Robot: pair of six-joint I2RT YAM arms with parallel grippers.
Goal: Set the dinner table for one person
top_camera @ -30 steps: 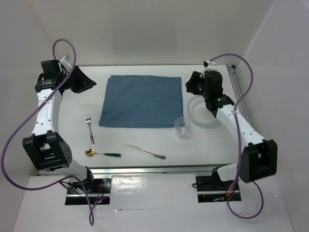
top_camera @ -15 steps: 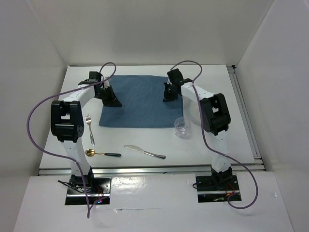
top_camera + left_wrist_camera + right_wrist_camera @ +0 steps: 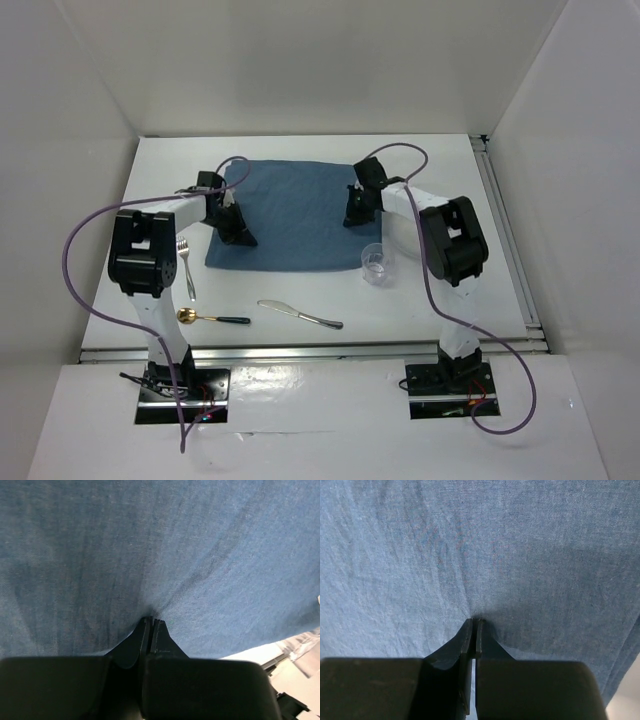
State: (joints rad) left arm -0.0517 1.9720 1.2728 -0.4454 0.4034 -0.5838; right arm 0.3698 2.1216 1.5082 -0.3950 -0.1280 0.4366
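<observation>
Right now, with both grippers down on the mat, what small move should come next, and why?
Probably drag the mat slightly toward the near edge, both arms together. The left gripper and right gripper are each shut on a pinch of mat, creases fanning from the tips, so the grip looks set. An even pull avoids stretching it, but mind the glass by its near right corner.

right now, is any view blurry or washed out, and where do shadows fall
Top external: sharp, evenly lit, no glare on the dinner table, only faint shadows. Left wrist: the blue cloth looks soft, darker at lower left, the left pincer a black silhouette. Right wrist: weave crisper, a darker patch right of the right pincer.
</observation>
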